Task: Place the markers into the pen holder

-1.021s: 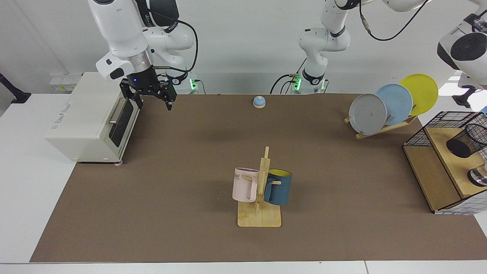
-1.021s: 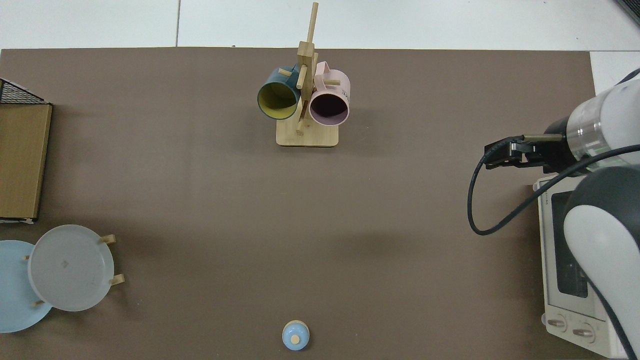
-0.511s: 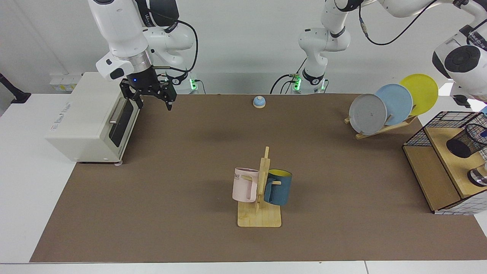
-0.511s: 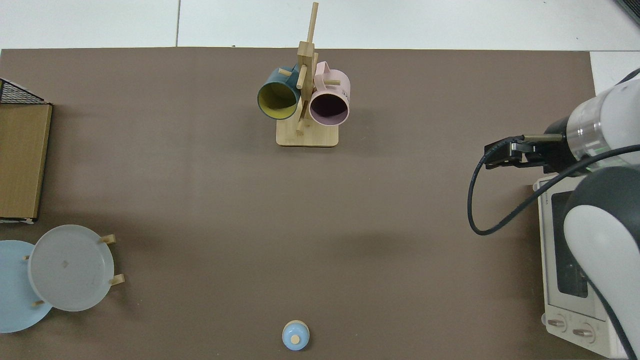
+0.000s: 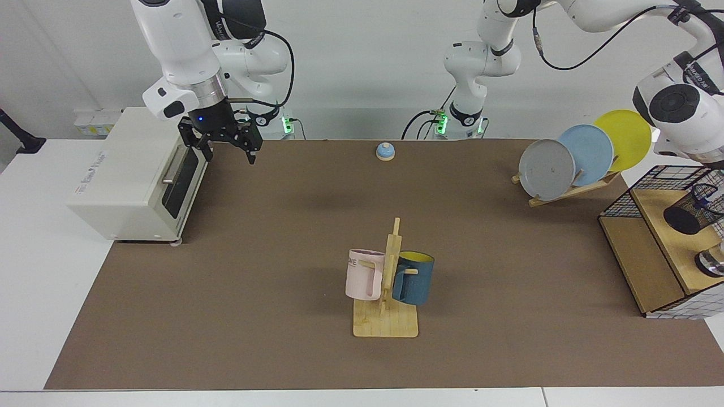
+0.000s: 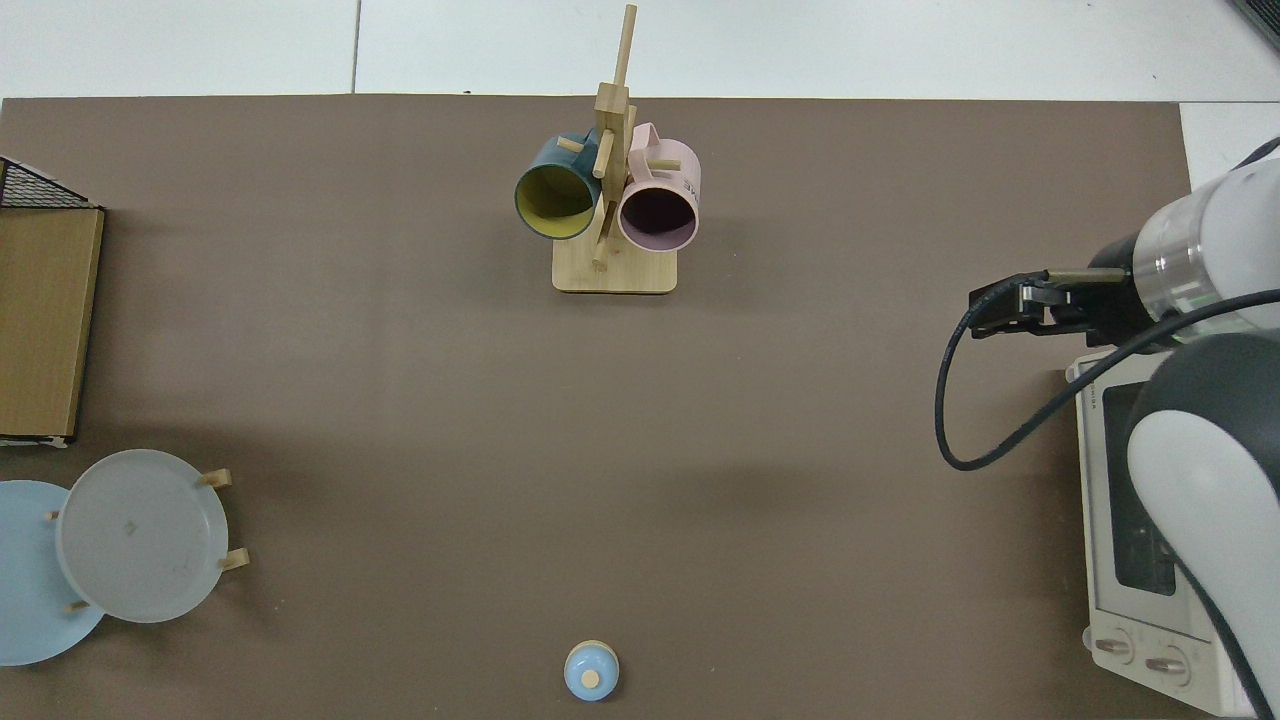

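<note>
At the far left of the facing view a white oven (image 5: 133, 175) sits at the mat's (image 5: 283, 254) edge. The right gripper (image 5: 225, 151) hangs in the air just beside the oven's door, fingers pointing down and spread wide, with nothing between them; that arm waits. In the top view the same gripper (image 6: 1010, 305) shows at the edge above the oven (image 6: 1150, 500).

Near the back edge, about the middle, a small blue bell (image 5: 385, 151) rests on the mat. Toward the front stands a wooden mug rack (image 5: 387, 294) with a pink mug (image 5: 363, 275) on one side and a dark blue mug (image 5: 413, 278) on the other, both hung on pegs.

Further along, a wooden stand holds three plates on edge: grey (image 5: 546, 169), light blue (image 5: 586, 151) and yellow (image 5: 624, 138), overlapping one another.

At the far side a wooden shelf (image 5: 645, 249) carries a black wire basket (image 5: 659, 183). The pen holder (image 5: 693, 212) stands upright on the shelf's upper step, mouth up. A small blue bit (image 5: 704, 199) shows at its mouth; I cannot tell whether that is the marker. The left arm's wrist (image 5: 679, 116) hangs above the holder; its gripper is past the frame's edge, so I cannot tell how its fingers stand. A shiny cup (image 5: 711, 263) stands nearer the front of the shelf.
</note>
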You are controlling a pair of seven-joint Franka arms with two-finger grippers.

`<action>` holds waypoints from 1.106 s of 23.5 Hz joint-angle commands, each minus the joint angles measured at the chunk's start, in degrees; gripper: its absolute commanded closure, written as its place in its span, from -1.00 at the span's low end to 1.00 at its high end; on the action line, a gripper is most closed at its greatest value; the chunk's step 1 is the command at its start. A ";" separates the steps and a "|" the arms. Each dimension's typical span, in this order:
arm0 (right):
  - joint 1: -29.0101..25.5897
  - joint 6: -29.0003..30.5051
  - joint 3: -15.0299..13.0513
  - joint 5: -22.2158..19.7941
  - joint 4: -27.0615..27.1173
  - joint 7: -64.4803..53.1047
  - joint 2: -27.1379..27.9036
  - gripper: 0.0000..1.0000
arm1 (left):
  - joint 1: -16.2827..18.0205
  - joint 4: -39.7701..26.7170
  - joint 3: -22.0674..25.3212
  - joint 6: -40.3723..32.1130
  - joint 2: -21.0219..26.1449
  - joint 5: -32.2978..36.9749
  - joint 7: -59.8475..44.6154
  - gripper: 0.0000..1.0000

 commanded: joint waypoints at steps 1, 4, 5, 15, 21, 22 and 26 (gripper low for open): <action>-0.76 1.01 0.64 0.09 -1.37 0.96 -1.00 -0.99 | 0.31 -1.26 -0.17 1.54 -0.49 -0.56 -1.10 1.00; -0.76 1.10 0.64 0.09 -1.37 0.96 -1.00 -0.99 | 0.22 -1.61 -0.17 1.63 -0.49 -0.56 -1.71 1.00; -0.76 1.01 0.64 0.09 -1.37 0.96 -1.00 -1.00 | 0.22 -1.61 -0.26 1.63 -0.49 -0.56 -1.80 1.00; -0.76 1.10 0.64 0.09 -1.37 0.96 -1.00 -1.00 | 0.22 -2.22 -0.61 1.80 -0.31 -0.39 -2.94 1.00; -0.76 1.10 0.64 0.09 -1.37 0.96 -1.00 -0.99 | 0.22 -2.49 -0.70 1.89 -0.14 0.84 -5.49 1.00; -0.76 1.10 0.64 0.09 -1.37 0.96 -1.00 -1.00 | 0.22 -2.58 -0.70 1.89 -0.13 1.19 -6.02 1.00; -0.76 1.10 0.64 0.09 -1.37 0.96 -1.00 -0.99 | 0.13 -2.93 -0.70 1.89 -0.22 3.22 -8.22 1.00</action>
